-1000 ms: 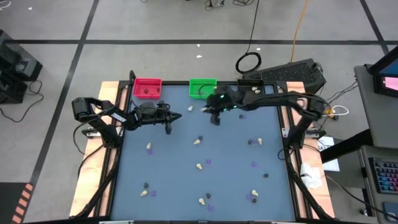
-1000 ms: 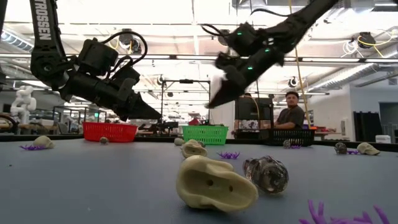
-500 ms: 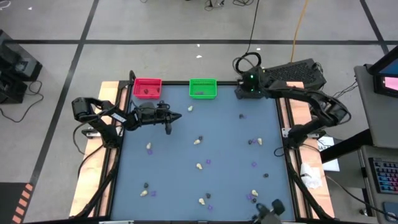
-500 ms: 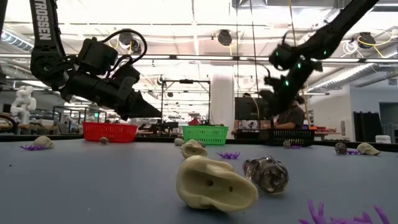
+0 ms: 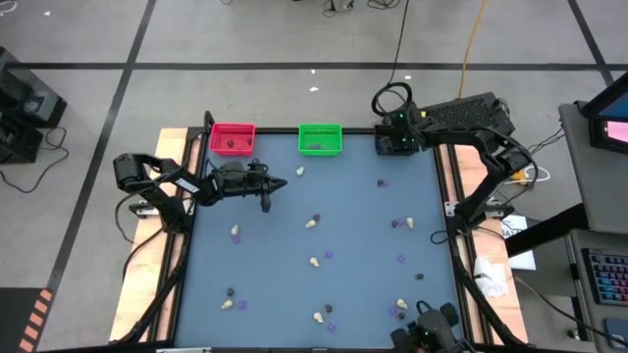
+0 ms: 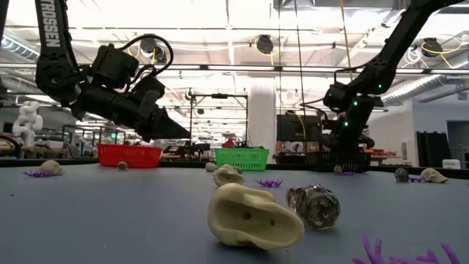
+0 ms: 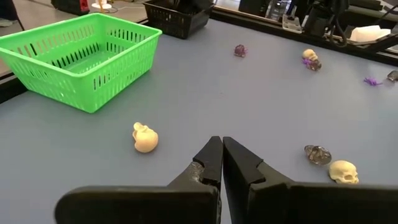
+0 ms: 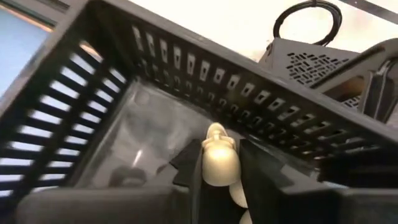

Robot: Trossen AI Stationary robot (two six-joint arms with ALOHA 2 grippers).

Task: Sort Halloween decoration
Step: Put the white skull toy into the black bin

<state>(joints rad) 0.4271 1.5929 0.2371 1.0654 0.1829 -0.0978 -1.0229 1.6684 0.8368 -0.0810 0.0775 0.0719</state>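
While the right gripper (image 8: 219, 186) hangs over the black slotted plastic bin (image 8: 124, 81), pinching a cream-white skull trinket (image 8: 218, 160), this looks like the drop step. Next: spread the fingers so it falls inside. Left gripper (image 7: 222, 163) waits, pressed together, mid-table.

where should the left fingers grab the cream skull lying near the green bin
Grip the cream skull across its rounded dome, coming straight down from above. It lies alone on the bare table, clear of the green bin, so fingers fit either side. The left gripper is shut and would likely need opening first.
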